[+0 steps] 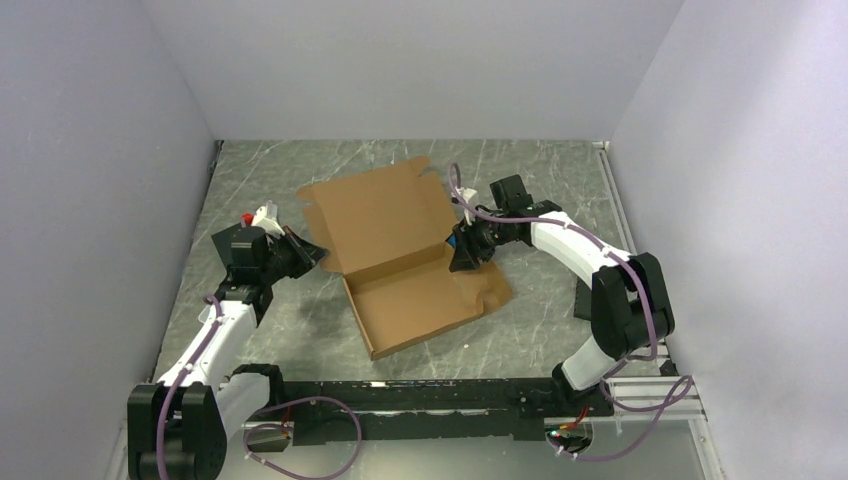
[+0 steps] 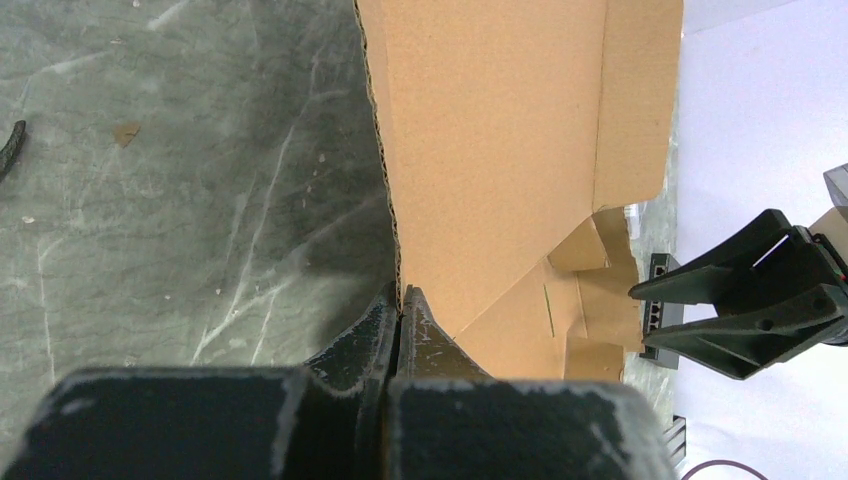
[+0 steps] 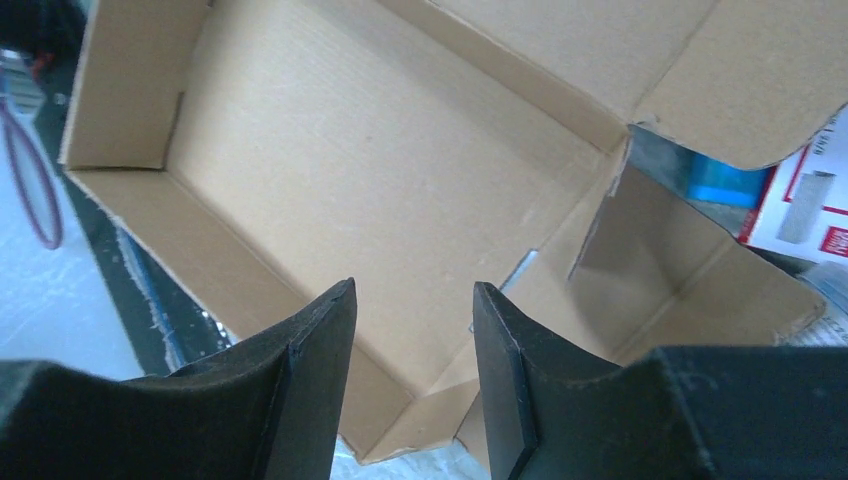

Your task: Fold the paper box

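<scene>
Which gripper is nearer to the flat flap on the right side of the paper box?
Right. The right gripper hangs open over the paper box, beside the flat flap; the left gripper is across the box, shut on its left edge.

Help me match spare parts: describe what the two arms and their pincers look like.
The left arm and right arm have white curved shells, black joints and a lilac cable looping along each. The left pincer and right pincer each have two black wedge-shaped fingers, scuffed pale at the edges. A small red-and-white part tops the left wrist.
</scene>
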`<state>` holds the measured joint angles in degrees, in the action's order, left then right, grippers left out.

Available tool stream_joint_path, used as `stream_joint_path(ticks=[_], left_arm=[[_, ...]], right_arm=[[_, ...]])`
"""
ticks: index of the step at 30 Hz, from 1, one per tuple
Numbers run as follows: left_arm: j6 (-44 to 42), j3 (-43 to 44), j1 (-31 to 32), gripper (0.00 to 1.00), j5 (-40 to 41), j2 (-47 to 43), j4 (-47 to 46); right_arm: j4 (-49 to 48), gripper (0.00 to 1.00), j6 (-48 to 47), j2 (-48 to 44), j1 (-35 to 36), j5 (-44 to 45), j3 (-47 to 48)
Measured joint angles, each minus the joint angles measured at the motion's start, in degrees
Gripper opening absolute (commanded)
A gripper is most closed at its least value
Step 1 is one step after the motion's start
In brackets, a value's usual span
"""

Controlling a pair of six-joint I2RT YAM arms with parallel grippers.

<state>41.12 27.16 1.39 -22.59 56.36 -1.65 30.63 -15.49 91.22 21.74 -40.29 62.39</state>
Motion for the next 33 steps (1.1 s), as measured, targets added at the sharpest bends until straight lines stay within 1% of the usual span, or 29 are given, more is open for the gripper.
stream_joint_path(ticks=[3,5,10,12,15,19,21,26,28,30,33], left_arm=[[-0.02,0.11,0.0,0.0,0.04,0.0,0.26],[-0.04,0.11,0.0,0.0,0.04,0.0,0.28],[-0.13,0.17,0.0,0.0,0.04,0.0,0.44],[-0.22,0.24,0.0,0.0,0.04,-0.02,0.48],[-0.24,0.31,0.0,0.0,0.04,-0.02,0.63],[-0.24,0.31,0.0,0.0,0.04,-0.17,0.66],[-0.24,0.31,0.0,0.0,0.02,-0.31,0.66],[-0.24,0.31,0.0,0.0,0.02,-0.35,0.63],[-0.22,0.31,0.0,0.0,0.02,-0.35,0.63],[-0.22,0.31,0.0,0.0,0.0,-0.35,0.63],[-0.24,0.31,0.0,0.0,0.0,-0.35,0.61]], right_arm=[[0.44,0.5,0.02,-0.42,-1.53,-3.52,0.0],[0.11,0.48,0.55,-1.84,-4.17,-5.18,-0.37],[-5.84,0.47,4.07,-10.34,-13.22,-4.57,-7.13],[-6.67,0.45,4.48,-11.76,-14.53,-3.17,-9.57],[-6.25,0.44,3.93,-9.79,-14.56,-0.13,-10.91],[-4.81,0.42,3.02,-6.73,-14.4,1.86,-10.91],[-4.02,0.37,2.62,-5.97,-14.12,3.13,-10.91],[-2.56,0.12,1.4,-3.91,-13.64,5.92,-10.91],[-1.55,0.04,1.09,-3.02,-13.42,6.29,-10.91],[-1.03,0.0,0.94,-2.95,-13.03,6.69,-10.91],[-0.76,0.0,0.9,-3.91,-12.15,7.39,-10.86]])
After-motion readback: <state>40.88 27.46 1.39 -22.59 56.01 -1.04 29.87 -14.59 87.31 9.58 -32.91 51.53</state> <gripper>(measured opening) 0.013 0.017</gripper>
